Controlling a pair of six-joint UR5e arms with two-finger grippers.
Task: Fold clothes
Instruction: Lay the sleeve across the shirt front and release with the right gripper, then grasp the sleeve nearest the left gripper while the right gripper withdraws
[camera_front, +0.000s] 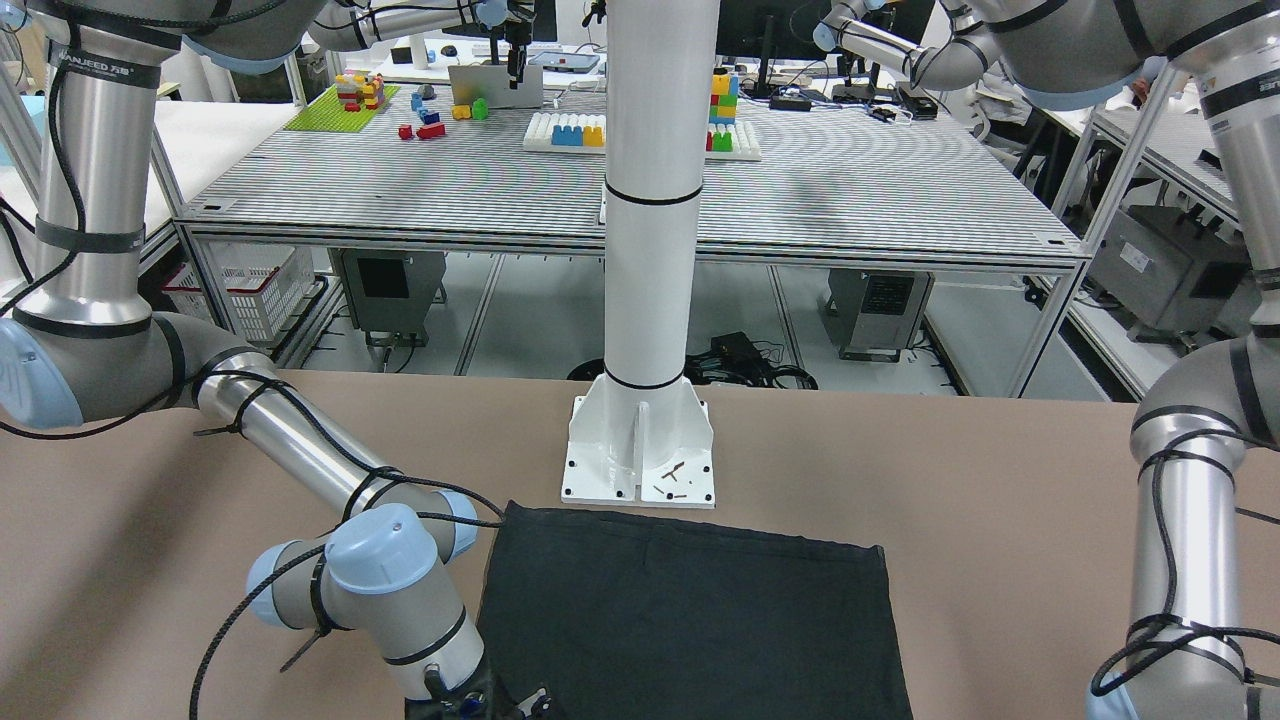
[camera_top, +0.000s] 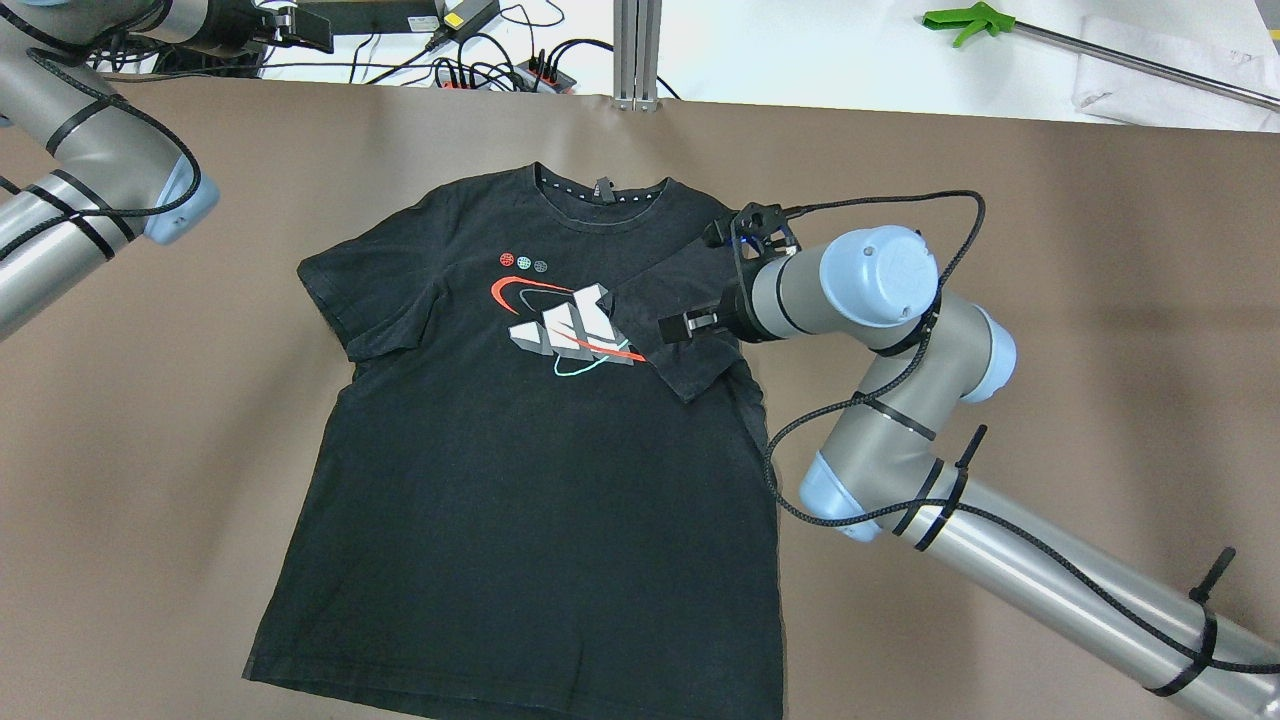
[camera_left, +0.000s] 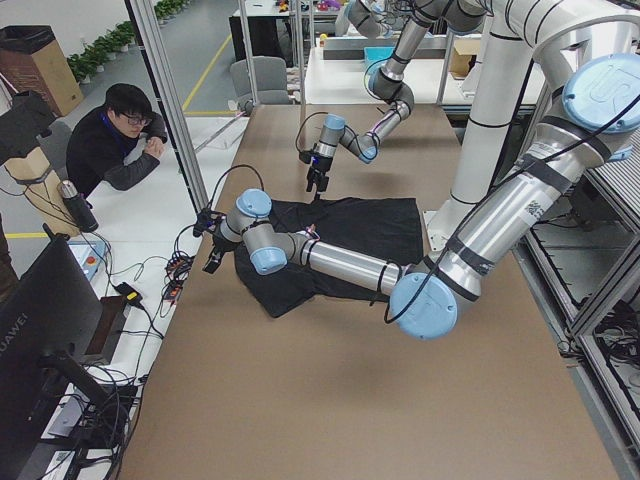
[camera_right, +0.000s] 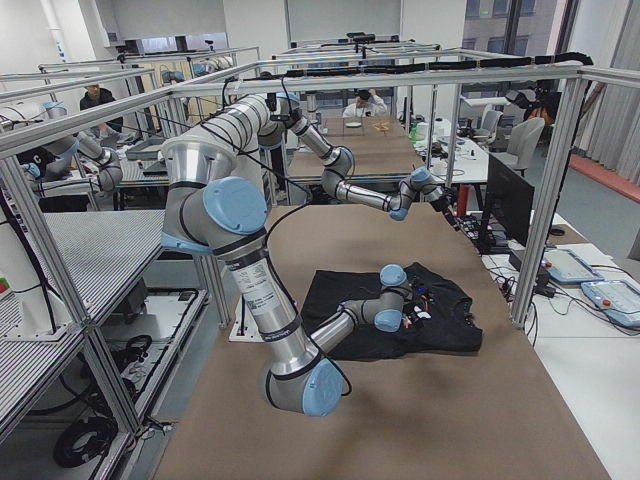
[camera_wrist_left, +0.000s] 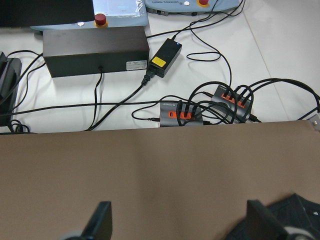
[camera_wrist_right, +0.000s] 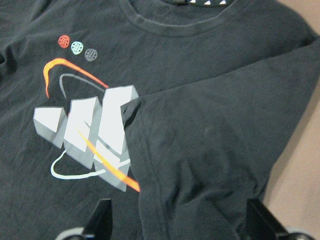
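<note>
Right tool (camera_wrist_right: 180, 226) sits nearest in its wrist view: two black fingers (camera_wrist_right: 98, 220) at the bottom corners of the frame, spread wide, nothing between them. It hangs low over the black short-sleeved fabric T-shirt (camera_top: 520, 500), just above the folded-in sleeve (camera_top: 655, 290).

Shirt position: flat, print side up, centre of the overhead frame on the brown matte counter (camera_top: 1050, 300). Ribbed collar (camera_top: 600, 190) points to frame top, hem at the bottom edge. In the front-facing view the hem lies just beside the white metal pole base (camera_front: 640, 450).

Sleeve on frame right is turned inward across the chest, its cuff overlapping the right end of the grey, orange and white chest print (camera_top: 565, 325). The other sleeve (camera_top: 360, 295), frame left, lies spread out flat.

Left tool (camera_wrist_left: 180, 222): fingers wide, empty, over bare counter near its far edge, upper left of the overhead frame. Dark fabric only just shows in the lower right corner of its wrist view.

My read: this is the sleeve-in step, with one side laid and let go and the other not done. The next move calls for a tool down on the frame-left cuff, pinching the top layer only, carrying it toward the print and laying it flat. Body folds come after that. Main risk is dragging the whole shirt along.
</note>
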